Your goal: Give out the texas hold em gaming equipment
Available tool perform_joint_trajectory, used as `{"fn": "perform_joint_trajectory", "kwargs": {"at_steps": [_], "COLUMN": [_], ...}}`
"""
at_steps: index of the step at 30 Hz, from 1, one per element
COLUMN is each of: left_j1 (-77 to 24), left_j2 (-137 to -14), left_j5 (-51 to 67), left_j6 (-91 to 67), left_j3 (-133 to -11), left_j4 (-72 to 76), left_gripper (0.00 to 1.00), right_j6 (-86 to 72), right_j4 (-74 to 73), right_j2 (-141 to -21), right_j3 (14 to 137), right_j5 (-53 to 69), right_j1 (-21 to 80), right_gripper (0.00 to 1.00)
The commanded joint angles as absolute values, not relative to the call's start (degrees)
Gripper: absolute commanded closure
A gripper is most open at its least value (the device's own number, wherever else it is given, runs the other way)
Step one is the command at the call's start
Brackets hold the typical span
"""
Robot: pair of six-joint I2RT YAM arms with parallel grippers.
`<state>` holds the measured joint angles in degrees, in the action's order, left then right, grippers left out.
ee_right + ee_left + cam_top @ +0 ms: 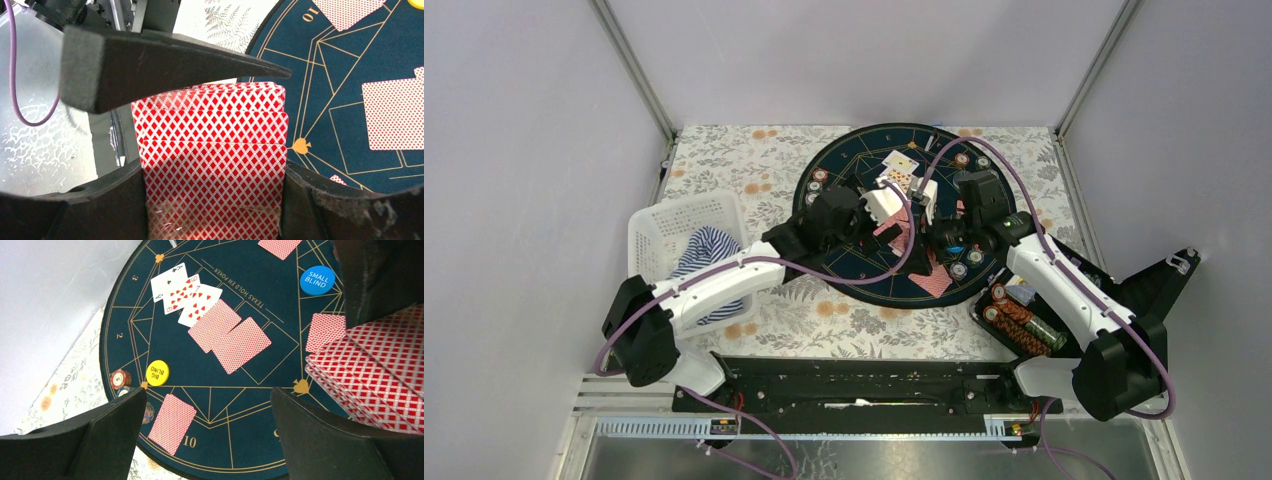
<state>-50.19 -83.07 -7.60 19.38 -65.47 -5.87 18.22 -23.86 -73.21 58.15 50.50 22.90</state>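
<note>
My right gripper [215, 172] is shut on a deck of red-backed playing cards [212, 145], gripping its long edges above the mat. My left gripper [207, 392] hangs open over the round dark blue mat [235, 415] with nothing between its fingers; one of its fingers [150, 60] crosses the far end of the deck. On the mat lie three face-up cards [185, 292], two face-down cards [230, 337], a single face-down card [172, 422], a yellow disc [157, 373], a blue disc [317, 280] and a red chip stack [120, 378].
A white basket [656, 225] holding the striped cloth [709, 250] stands left of the mat. An open black case with chip rows [1022, 322] sits at the right. More chip stacks [962, 158] ring the mat's edge. Floral cloth [854, 325] covers the table.
</note>
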Motion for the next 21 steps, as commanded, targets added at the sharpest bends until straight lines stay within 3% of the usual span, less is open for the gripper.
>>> {"fn": "perform_joint_trajectory", "kwargs": {"at_steps": [1, 12, 21], "left_j1": [-53.02, -55.09, -46.85], "left_j2": [-82.22, -82.92, -73.27], "left_j5": [-7.26, -9.27, 9.33], "left_j6": [21.09, 21.41, 4.33], "left_j3": [-64.77, -65.39, -64.12], "left_j4": [-2.83, -2.94, -11.94], "left_gripper": [0.01, 0.01, 0.01], "right_j6": [18.18, 16.71, 21.17], "right_j4": [-21.06, -19.88, -22.13], "right_j2": [-71.75, -72.71, -71.32], "right_j3": [59.3, 59.72, 58.62], "right_j5": [53.02, 54.57, 49.5], "right_j1": [23.32, 23.29, 23.28], "right_gripper": [1.0, 1.0, 1.0]}}
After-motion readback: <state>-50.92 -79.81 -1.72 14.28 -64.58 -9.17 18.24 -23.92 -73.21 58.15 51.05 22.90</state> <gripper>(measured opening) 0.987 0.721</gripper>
